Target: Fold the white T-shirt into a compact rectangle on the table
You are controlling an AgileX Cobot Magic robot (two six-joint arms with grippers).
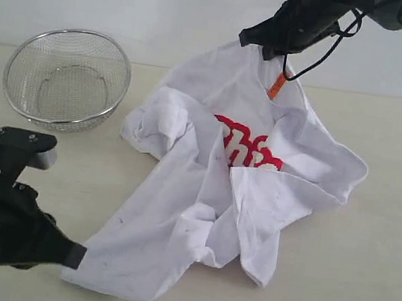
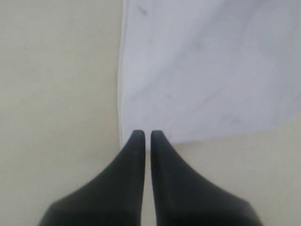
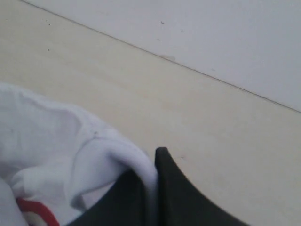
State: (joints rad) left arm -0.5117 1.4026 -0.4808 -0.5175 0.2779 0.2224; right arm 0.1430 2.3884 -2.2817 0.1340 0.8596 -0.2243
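White T-shirt (image 1: 176, 215): soft cotton, short-sleeved, red bubble lettering (image 1: 251, 147) across the chest, small orange neck tag (image 1: 276, 86), faint grey smudges.

Location: crumpled and half spread in the middle of the broad pale beige matte table (image 1: 366, 258). It lies near the round wire-mesh metal basket (image 1: 16, 81) but clear of it.

Hold, far end: my right gripper (image 1: 267, 51) has its jaws clamped on the collar edge by the tag, and the neck is raised off the table.

Near end: my left gripper (image 1: 79, 256) has its jaws together, tips in the air above a bottom hem corner. No cloth is pinched between them.

Handling, my estimate: light and limp, with no stiffness of its own. It sags and bunches wherever it is unsupported, and it drags rather than slides on the matte top. It is not fragile.

Where to take hold: stitched edges such as the collar, hem corners and shoulder seams. They are thicker and less likely to slip out than a single loose layer.
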